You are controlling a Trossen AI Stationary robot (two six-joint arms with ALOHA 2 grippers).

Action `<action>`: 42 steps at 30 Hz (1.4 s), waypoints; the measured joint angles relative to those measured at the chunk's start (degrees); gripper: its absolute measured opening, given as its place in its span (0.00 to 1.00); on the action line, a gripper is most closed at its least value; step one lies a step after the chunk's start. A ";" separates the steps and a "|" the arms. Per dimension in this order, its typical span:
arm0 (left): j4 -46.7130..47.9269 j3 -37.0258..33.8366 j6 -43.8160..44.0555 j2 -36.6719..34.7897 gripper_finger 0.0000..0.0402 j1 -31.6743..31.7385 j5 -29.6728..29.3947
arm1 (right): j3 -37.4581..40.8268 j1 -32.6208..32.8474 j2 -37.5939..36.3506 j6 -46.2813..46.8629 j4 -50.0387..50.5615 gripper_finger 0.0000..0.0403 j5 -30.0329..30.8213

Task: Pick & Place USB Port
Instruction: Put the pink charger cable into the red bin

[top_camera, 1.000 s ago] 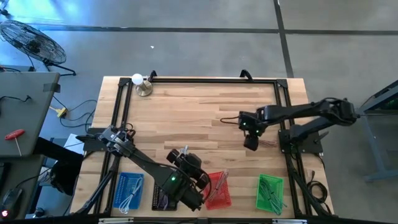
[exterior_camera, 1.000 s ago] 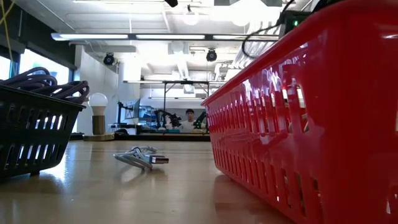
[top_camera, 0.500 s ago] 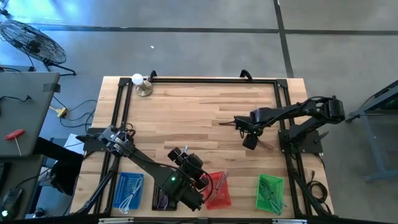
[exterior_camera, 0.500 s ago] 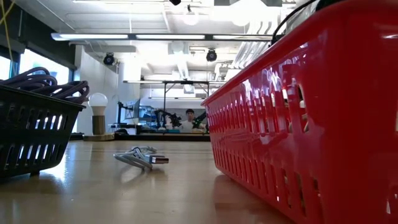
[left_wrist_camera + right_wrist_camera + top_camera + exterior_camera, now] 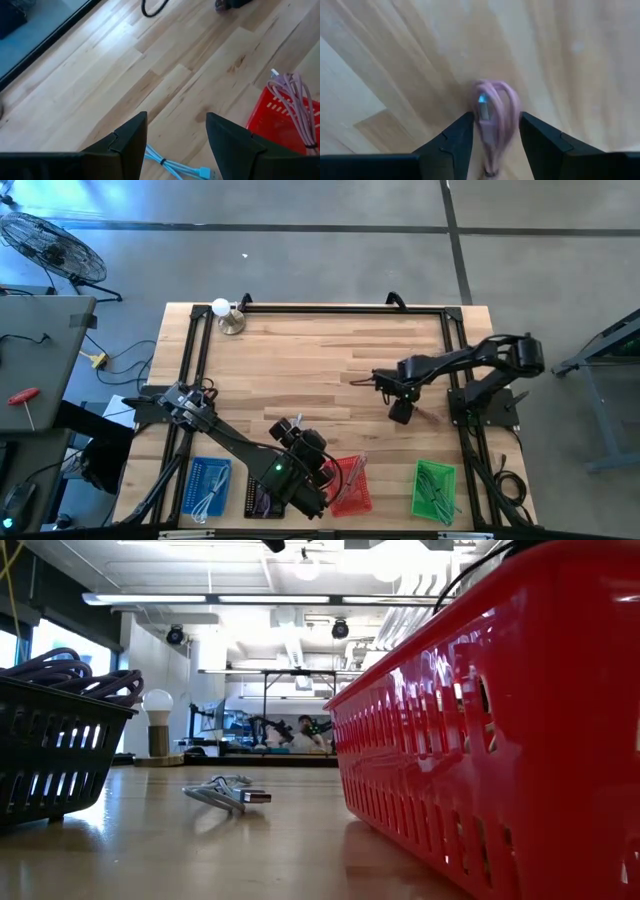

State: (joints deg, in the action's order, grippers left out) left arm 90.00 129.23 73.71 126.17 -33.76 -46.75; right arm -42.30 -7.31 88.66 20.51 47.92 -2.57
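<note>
Wooden tabletop point(image 5: 300, 370) seen from above, framed by black rails. Left arm point(image 5: 215, 430) reaches across the near left part of the tabletop; its left pincer point(image 5: 175, 145) hangs beside the red basket point(image 5: 350, 485), fingers spread apart and empty, with a light blue cable point(image 5: 175, 167) lying on the wood just under them. Right arm point(image 5: 470, 360) extends from the right edge toward the middle; the right pincer point(image 5: 492, 132) is low over the wood with its fingers parted on either side of a coiled pink USB cable point(image 5: 495, 115), whose plug end lies between them; whether the fingers press on it cannot be told. Along the near edge stand, from left to right, a blue basket point(image 5: 208, 485), a dark basket point(image 5: 262, 502), the red basket and a green basket point(image 5: 433, 490). A lamp with a round white bulb point(image 5: 222, 310) stands at the far left corner. In the low view a bundled grey cable point(image 5: 225, 793) lies on the wood between the dark basket and the red basket.
</note>
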 joint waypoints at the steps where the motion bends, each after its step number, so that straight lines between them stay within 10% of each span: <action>1: 0.03 0.00 0.00 0.00 0.49 0.00 0.13 | -0.22 0.02 1.18 0.02 -0.34 0.38 -0.03; 17: 0.02 0.00 0.04 0.02 0.49 0.00 1.23 | -2.27 3.22 -1.94 -2.27 4.97 0.10 1.51; 27: 0.02 0.00 -3.44 0.02 0.49 0.00 5.07 | -21.41 16.29 -10.44 2.72 20.38 0.10 5.23; 42: -0.09 0.00 -4.48 0.04 0.49 -0.47 15.72 | -24.39 44.44 -14.66 1.47 -32.09 0.10 11.92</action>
State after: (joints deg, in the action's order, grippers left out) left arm 89.91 129.23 69.23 126.21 -34.23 -31.03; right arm -66.69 37.13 73.99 21.98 15.84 9.36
